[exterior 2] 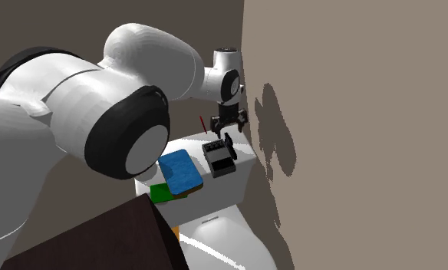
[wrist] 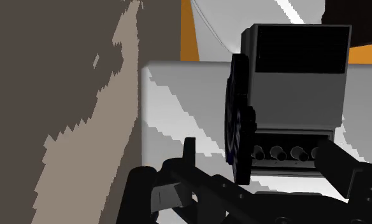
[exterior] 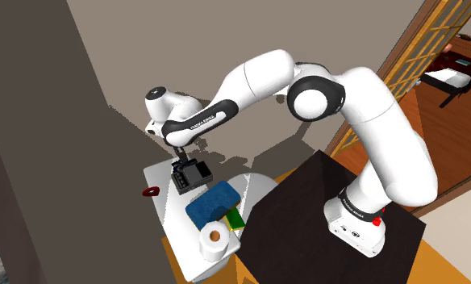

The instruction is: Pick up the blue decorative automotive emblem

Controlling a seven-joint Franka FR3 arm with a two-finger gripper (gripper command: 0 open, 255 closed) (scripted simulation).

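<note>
Wrist view | claw (wrist: 257, 146) spread, dark disc emblem (wrist: 240, 121) between fingers | shoulder view adds white roll (exterior: 214, 239)

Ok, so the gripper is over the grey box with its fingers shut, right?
Not shut. In the wrist view the gripper has its fingers open, apart on either side of the dark disc standing on edge against the grey box. It is over the box.
</note>
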